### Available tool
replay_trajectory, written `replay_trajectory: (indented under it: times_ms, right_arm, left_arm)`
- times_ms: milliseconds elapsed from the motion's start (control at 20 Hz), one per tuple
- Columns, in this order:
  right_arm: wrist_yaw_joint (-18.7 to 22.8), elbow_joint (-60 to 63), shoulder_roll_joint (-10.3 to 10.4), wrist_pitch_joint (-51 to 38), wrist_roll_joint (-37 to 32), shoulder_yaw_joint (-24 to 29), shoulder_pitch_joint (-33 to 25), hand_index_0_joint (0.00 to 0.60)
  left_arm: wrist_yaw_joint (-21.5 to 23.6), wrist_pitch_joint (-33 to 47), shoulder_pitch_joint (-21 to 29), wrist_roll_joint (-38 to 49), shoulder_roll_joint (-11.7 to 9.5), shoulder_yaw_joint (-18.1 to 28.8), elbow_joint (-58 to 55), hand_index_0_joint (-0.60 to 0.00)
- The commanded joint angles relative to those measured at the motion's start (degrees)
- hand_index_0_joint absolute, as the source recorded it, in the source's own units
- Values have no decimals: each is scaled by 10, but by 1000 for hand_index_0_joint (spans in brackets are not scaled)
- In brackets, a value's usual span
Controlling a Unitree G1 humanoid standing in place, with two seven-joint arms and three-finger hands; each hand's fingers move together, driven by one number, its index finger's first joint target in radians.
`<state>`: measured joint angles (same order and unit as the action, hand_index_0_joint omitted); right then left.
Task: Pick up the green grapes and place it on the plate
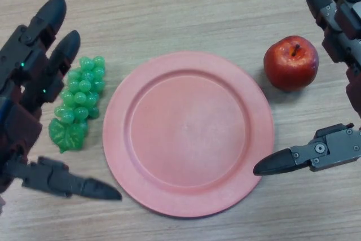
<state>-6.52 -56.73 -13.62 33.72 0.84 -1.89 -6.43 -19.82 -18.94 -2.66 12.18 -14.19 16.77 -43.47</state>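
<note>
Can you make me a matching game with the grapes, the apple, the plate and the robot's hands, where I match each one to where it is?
Things:
1. green grapes
2. red apple
3. pink plate
4. right hand

Places:
A. in the middle of the table
B. at the right edge, thumb tip over the plate's rim
C. left of the plate, beside the open left hand
D. right of the plate, near its top

Pairs: 1-C, 2-D, 3-A, 4-B
</note>
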Motion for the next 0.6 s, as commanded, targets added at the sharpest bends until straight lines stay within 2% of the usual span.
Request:
replay_trajectory:
  times_ms: [50,100,200,400,500,600]
  right_arm:
    - [-1,-33,-4,-66,-1,34,-13,0]
    - [-3,-33,-5,-63,-4,38,-13,0]
    - [-4,-33,-7,-58,-7,39,-15,0]
    - [-9,-33,-10,-57,-16,46,-14,0]
    - [-8,-33,-11,-59,-20,49,-10,0]
    - [-8,-33,-11,-62,-22,51,-7,0]
  left_arm:
    - [33,87,43,-38,-45,41,13,0]
    - [44,78,71,-54,-66,46,39,0]
    - [67,98,107,-103,-90,35,97,0]
    - [109,172,171,-227,-128,6,246,0]
    - [129,189,195,-264,-134,-14,305,0]
    - [131,198,203,-297,-130,-36,353,0]
